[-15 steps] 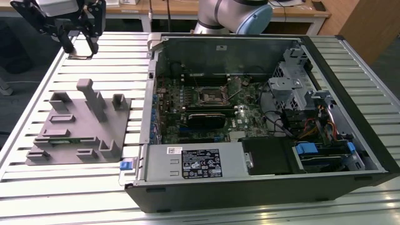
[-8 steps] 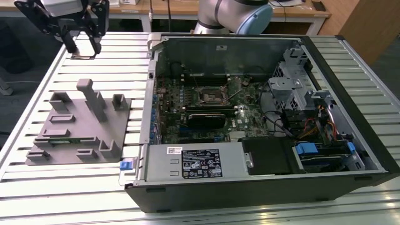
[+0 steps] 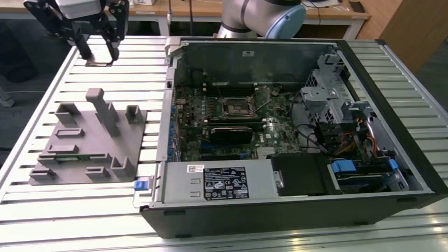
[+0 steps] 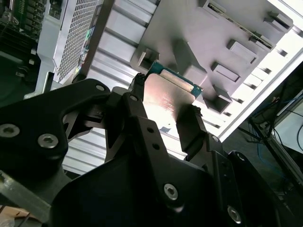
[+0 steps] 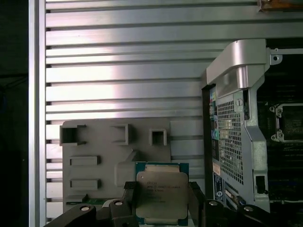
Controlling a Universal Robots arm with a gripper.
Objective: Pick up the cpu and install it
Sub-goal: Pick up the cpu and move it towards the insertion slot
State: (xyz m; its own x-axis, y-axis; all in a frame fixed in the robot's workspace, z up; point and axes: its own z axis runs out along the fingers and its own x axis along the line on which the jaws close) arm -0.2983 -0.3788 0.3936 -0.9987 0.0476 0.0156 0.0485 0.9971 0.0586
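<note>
The cpu (image 5: 161,196), a small square chip with a pale metal top on a green board, is clamped by its two side edges between my gripper's (image 5: 161,190) black fingers. In the second wrist view the cpu (image 4: 166,94) sits tilted in the gripper (image 4: 164,108), with the grey fixture (image 4: 213,33) behind it. The exterior view has the gripper (image 3: 98,54) at the far left corner of the table, with the cpu (image 3: 98,63) seen edge-on at its fingertips, lifted above the slatted surface and beyond the fixture (image 3: 91,142). The dark socket (image 3: 238,106) on the motherboard lies open.
An open computer case (image 3: 294,210) fills the exterior view's right, with its metal corner (image 5: 236,61) close by in the first wrist view. A black block (image 3: 230,134) sits below the socket. The grey fixture has upright posts (image 3: 105,113). The slatted aluminium table (image 3: 140,58) runs under everything.
</note>
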